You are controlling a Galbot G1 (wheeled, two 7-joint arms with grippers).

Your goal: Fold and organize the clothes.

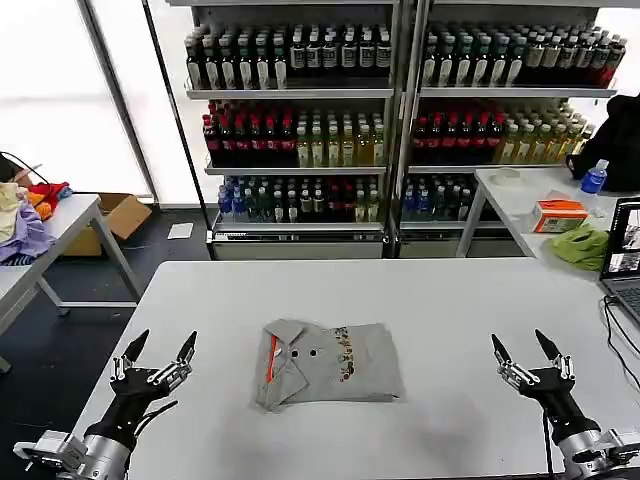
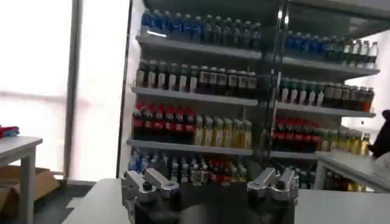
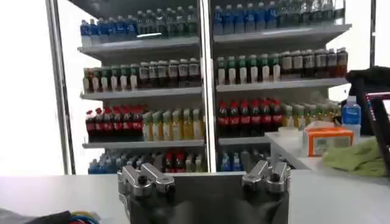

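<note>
A light grey shirt (image 1: pixel 328 361) lies folded into a compact rectangle at the middle of the white table (image 1: pixel 420 300), with its buttoned collar, orange-red stripe and small multicoloured chest print facing up. My left gripper (image 1: pixel 161 346) hovers open near the table's front left corner, well left of the shirt, with nothing between its fingers. My right gripper (image 1: pixel 524 347) stands open at the front right, equally far from the shirt. Both wrist views look level across the table toward the shelves, with the left gripper (image 2: pixel 210 182) and the right gripper (image 3: pixel 205 176) spread wide.
Shelves of bottled drinks (image 1: pixel 400 110) stand behind the table. A side table at the right holds a lime-green cloth (image 1: pixel 580 245), an orange box (image 1: pixel 560 214), a bottle (image 1: pixel 594 178) and a laptop (image 1: pixel 625 250). Coloured garments (image 1: pixel 25 215) lie on a table at the left.
</note>
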